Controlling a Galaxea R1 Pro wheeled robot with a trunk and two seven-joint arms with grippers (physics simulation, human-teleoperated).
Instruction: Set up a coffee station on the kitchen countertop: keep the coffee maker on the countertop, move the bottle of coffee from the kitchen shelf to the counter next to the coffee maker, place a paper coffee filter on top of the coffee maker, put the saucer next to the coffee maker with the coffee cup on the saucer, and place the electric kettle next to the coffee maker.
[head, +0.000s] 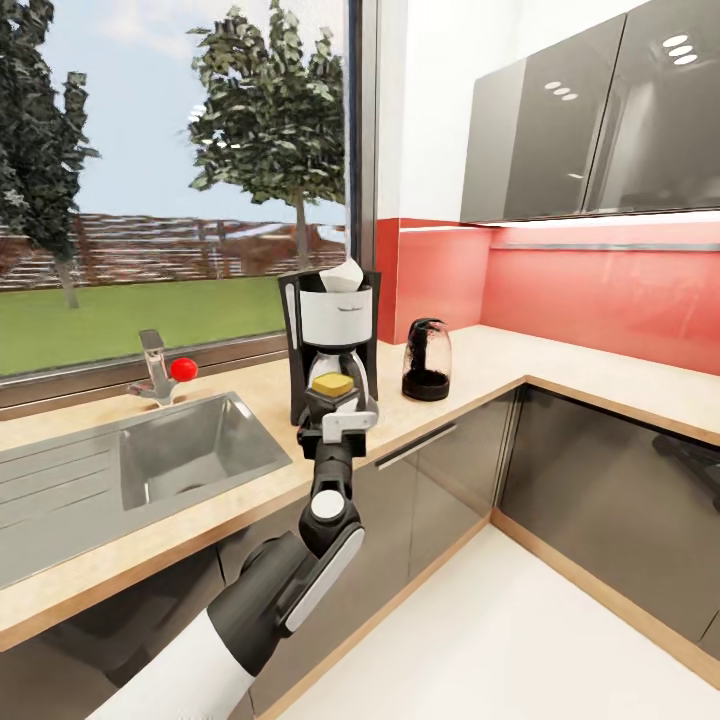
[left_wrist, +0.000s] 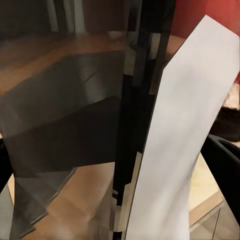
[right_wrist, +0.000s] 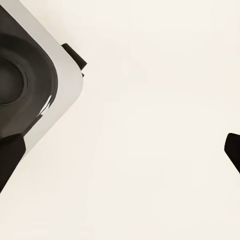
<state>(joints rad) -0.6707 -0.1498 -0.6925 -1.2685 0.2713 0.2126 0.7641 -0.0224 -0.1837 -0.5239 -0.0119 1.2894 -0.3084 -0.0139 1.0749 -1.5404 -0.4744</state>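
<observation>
Left tool (head: 338, 418) grips the bottle of coffee (head: 333, 386) (yellow lid up) just in front of the coffee maker (head: 330, 345) on the surface (head: 470, 365); a paper coffee filter (head: 341, 277) sits on top, the electric kettle (head: 427, 360) beside it. Right tool's fingertips (right_wrist: 10, 160) are spread.

A steel sink (head: 190, 445) sits at the frame's left, a faucet (head: 155, 365) with a red knob (head: 183, 369) behind it. A window (head: 170, 180) above shows trees and lawn. Glossy grey wall cabinets (head: 590, 120) hang upper right over a red backsplash (head: 600, 300).
</observation>
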